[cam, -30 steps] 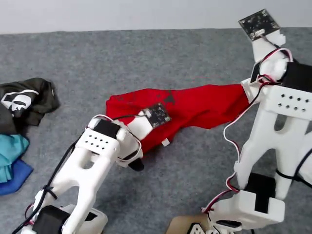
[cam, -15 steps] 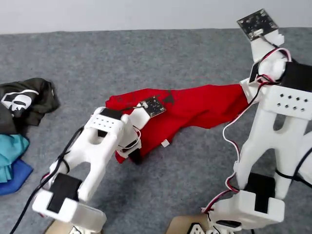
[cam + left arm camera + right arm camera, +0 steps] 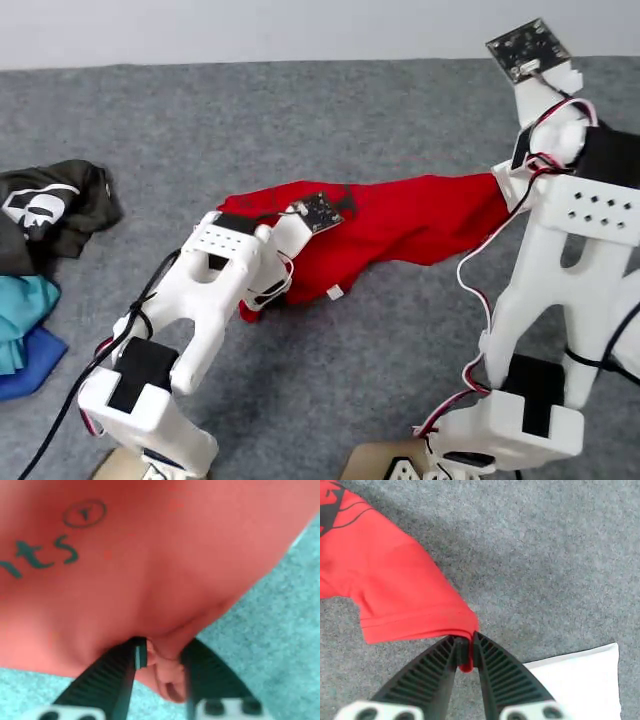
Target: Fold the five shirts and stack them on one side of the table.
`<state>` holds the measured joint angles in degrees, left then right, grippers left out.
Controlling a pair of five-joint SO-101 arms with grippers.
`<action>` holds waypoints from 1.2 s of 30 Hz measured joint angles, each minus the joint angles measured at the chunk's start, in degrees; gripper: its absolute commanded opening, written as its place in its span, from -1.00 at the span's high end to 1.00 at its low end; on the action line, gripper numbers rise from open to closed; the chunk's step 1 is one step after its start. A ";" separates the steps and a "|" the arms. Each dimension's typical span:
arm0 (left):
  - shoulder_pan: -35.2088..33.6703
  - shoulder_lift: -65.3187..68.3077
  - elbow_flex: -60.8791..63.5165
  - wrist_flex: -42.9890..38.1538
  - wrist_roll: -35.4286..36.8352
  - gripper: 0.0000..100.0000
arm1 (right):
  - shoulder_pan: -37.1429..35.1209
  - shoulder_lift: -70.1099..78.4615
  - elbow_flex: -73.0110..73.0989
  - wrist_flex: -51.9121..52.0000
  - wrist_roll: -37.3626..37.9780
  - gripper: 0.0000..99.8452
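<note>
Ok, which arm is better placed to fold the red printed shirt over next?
Probably left. The left gripper is shut on a bunched edge of the red printed shirt, with flat cloth beyond it to fold onto. The right gripper is shut on the sleeve hem opposite, a good anchor.

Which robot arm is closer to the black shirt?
Left. The left gripper pinches the red shirt at the end nearer the black shirt; the right gripper pinches its other end, farther away.

Bright, even light throughout, with soft, faint shadows.
</note>
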<state>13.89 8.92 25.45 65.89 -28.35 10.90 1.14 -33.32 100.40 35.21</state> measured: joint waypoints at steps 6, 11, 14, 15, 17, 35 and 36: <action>0.00 -4.22 -4.22 5.80 0.00 0.96 | 0.00 0.00 0.00 0.00 0.00 0.98; 0.00 -10.90 -6.51 10.46 0.00 0.96 | 0.00 0.00 0.00 0.00 0.00 0.98; 0.00 -13.89 -6.77 11.69 0.00 0.96 | 0.00 0.00 0.00 0.00 0.00 0.98; 0.00 -14.33 -6.77 11.78 0.00 0.95 | 0.00 0.00 0.00 0.00 0.00 0.98; 0.00 -14.42 -6.77 12.04 0.00 0.86 | 0.00 0.00 0.00 0.00 0.00 0.98; -1.49 -14.51 6.33 7.65 -3.87 0.55 | 0.00 0.00 0.00 0.00 0.00 0.98; -1.05 -14.51 6.68 7.65 -3.87 0.55 | 0.00 0.00 0.00 0.00 0.00 0.98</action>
<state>12.84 -5.58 32.13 73.54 -32.22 10.90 1.14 -33.32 100.40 35.21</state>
